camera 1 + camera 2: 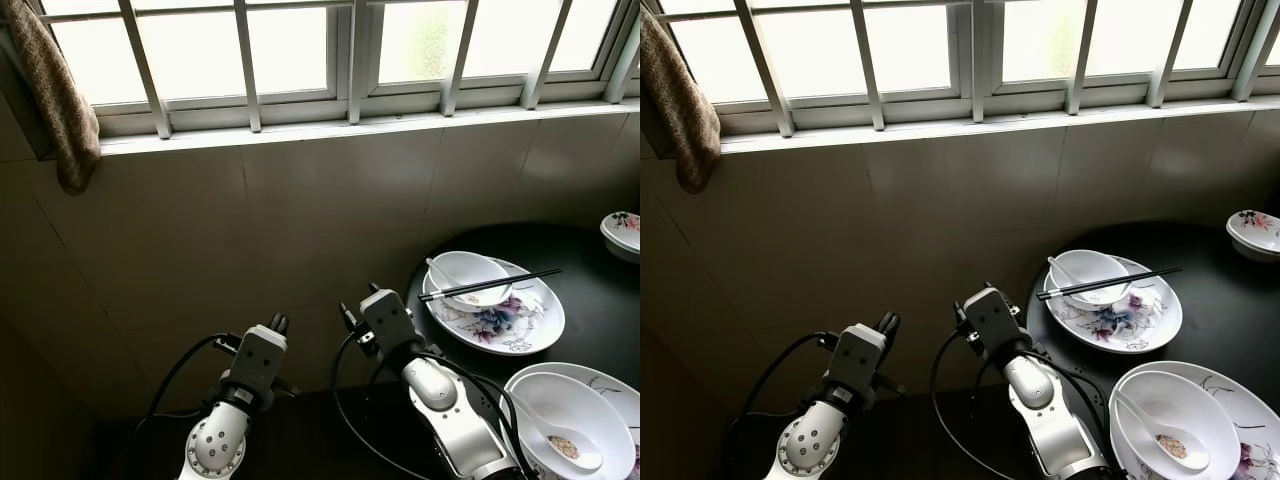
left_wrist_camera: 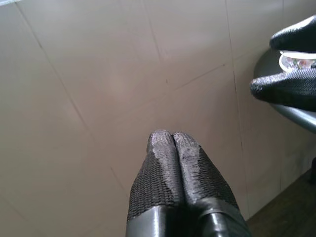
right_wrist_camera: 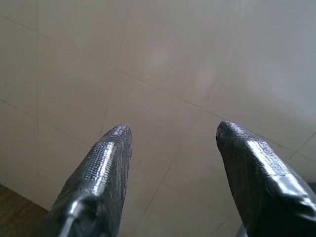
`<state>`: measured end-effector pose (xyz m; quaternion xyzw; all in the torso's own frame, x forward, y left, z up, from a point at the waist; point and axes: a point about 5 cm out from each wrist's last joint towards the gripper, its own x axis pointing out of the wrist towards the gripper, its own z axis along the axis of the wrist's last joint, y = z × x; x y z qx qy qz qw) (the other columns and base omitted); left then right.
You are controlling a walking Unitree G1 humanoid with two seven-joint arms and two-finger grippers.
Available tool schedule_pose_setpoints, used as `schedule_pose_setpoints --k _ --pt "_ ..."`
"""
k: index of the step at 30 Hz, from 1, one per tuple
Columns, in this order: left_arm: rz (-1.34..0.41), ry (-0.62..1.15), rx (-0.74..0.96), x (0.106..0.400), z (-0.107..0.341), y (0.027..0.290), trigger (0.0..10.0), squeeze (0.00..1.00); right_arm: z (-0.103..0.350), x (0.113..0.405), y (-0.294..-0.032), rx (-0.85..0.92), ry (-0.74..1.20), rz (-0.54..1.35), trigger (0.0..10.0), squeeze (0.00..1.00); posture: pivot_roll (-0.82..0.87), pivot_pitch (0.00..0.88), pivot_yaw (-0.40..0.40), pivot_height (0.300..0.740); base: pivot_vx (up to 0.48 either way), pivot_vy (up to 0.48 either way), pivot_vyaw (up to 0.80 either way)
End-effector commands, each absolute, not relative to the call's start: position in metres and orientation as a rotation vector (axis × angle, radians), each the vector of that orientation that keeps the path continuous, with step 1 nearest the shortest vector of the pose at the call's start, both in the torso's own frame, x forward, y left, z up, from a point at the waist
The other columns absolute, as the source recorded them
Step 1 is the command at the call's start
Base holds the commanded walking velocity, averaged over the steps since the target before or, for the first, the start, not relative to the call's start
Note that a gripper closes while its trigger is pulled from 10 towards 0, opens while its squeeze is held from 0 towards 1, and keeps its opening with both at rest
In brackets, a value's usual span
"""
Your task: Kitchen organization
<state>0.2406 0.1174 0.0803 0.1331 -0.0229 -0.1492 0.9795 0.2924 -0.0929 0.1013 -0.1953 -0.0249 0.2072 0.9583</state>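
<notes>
1. Fingers of the left gripper (image 2: 173,140) are pressed together on nothing; those of the right gripper (image 3: 170,138) are spread wide and empty, both aimed at the beige tiled wall (image 1: 250,230).
2. Beyond and beside the right fingers, on the round black surface (image 1: 590,300), a white floral plate (image 1: 495,320) carries a white bowl (image 1: 468,272) bridged by black chopsticks (image 1: 490,285).
3. The loosely balanced chopsticks could be knocked off if the bowl is nudged.
4. The wall could be struck if the fingers are driven straight ahead.
</notes>
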Motion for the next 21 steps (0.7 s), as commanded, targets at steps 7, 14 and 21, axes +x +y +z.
schedule_pose_setpoints --k 7,14,21 --pt "-0.296 -0.022 0.263 0.2419 0.0777 0.1202 10.0 0.00 0.1021 0.2915 -0.0911 -0.408 -0.062 0.433 10.0 0.00 -0.08 0.000 0.026 0.740 0.000 0.000 0.00" --pt "-0.302 -0.017 0.257 0.2412 0.0768 0.1196 10.0 0.00 0.1009 0.2910 -0.0905 -0.409 -0.060 0.433 10.0 0.00 -0.09 0.000 0.026 0.740 0.000 0.000 0.00" --pt "-0.307 -0.011 0.261 0.2414 0.0753 0.1209 10.0 0.00 0.1011 0.2932 -0.0913 -0.407 -0.060 0.420 10.0 0.00 -0.08 0.000 0.027 0.740 0.000 0.000 0.00"
